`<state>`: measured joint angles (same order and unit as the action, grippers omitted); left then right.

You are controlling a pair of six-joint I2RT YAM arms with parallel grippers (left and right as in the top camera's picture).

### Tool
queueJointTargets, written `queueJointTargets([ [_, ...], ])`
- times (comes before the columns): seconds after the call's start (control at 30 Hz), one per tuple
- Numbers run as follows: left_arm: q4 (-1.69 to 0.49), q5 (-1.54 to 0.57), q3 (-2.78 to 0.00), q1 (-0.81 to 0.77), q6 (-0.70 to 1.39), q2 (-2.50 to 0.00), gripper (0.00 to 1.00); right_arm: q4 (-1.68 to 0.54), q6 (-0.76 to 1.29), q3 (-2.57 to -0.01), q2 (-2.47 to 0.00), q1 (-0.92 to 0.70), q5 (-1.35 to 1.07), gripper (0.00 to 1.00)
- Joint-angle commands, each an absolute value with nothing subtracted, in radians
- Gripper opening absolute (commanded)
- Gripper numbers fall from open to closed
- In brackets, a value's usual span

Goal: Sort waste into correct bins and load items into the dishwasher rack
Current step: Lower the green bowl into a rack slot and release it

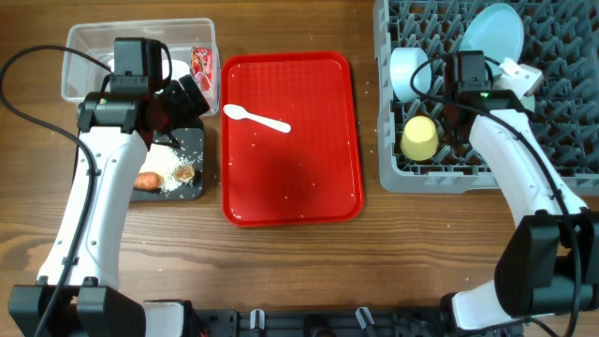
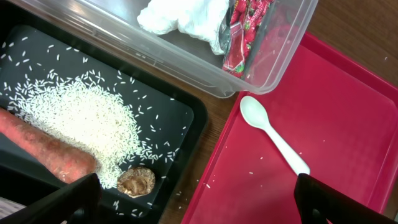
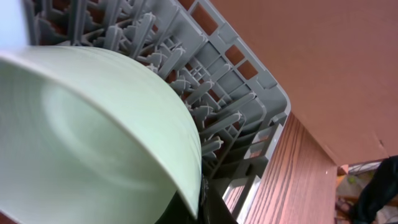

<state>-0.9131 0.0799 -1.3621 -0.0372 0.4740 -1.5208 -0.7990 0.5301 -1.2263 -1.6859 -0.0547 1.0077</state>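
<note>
Lowering the green bowl (image 3: 93, 143), held over the rack (image 3: 239, 87) near its corner, looks the job now; the right gripper (image 3: 200, 204) pinches its rim, so I'd tilt it between the pegs, clear of the yellow cup (image 1: 420, 138), before letting go. The left gripper (image 2: 202, 208) hangs spread wide by the black tray (image 2: 186, 118)

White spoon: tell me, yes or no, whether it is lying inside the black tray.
No, the white spoon lies on the red tray, outside the black tray that holds the rice.
</note>
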Motion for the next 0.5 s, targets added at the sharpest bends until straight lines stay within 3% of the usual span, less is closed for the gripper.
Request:
queueJointTargets([
  [0.0, -0.914, 0.079, -1.356, -0.037, 0.483, -1.526, 0.99, -0.824, 0.524, -1.215, -1.716, -0.062, 1.069, 0.04],
  [0.1, -0.913, 0.079, -1.356, -0.037, 0.483, -1.526, 0.99, -0.835, 0.491, -1.215, -1.716, -0.063, 1.189, 0.04],
  [0.47, -0.913, 0.079, -1.356, -0.037, 0.483, -1.526, 1.00, -0.834, 0.469, -1.215, -1.717, -0.168, 1.110, 0.04],
])
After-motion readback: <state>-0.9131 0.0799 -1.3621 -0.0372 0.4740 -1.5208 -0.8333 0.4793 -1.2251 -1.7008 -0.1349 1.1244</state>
